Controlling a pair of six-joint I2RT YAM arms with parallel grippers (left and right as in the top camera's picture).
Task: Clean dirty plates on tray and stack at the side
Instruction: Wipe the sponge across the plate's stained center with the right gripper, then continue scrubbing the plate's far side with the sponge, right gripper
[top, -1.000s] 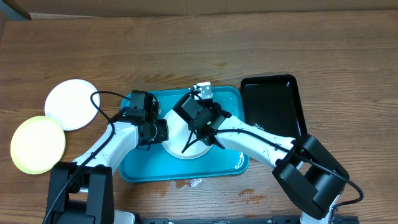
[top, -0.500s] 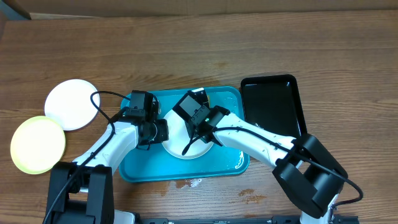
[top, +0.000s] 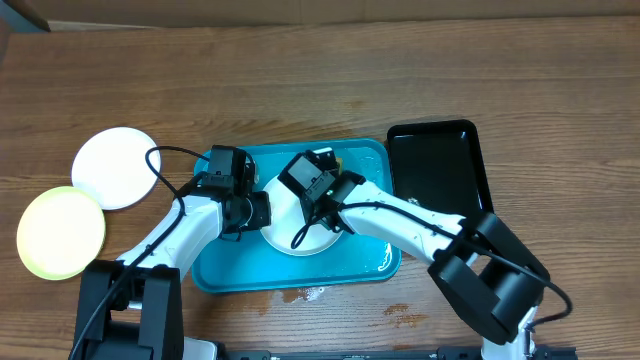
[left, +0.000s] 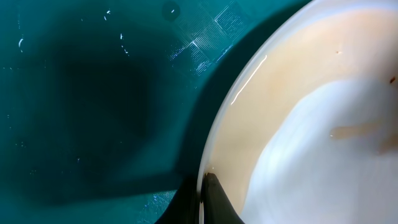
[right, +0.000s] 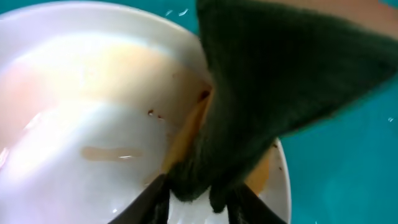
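A white plate (top: 283, 232) with brown smears (right: 152, 113) lies on the turquoise tray (top: 215, 262). My left gripper (top: 262, 210) is shut on that plate's left rim (left: 249, 93); its fingertips (left: 204, 183) pinch the edge. Over the plate's far side, my right gripper (top: 323, 160) is shut on a dark green and yellow sponge (right: 280, 74), which rests against the plate (right: 81, 124). A second white plate (top: 115, 167) and a yellow-green plate (top: 60, 232) lie on the table to the left of the tray.
A glossy black tray (top: 440, 170) sits just right of the turquoise tray. A small wet patch (top: 310, 293) marks the table at the tray's front edge. Both arms cross over the tray.
My right gripper's jaws have narrowed onto the sponge, and it has shifted slightly toward the plate. The left gripper and the plates have not moved.
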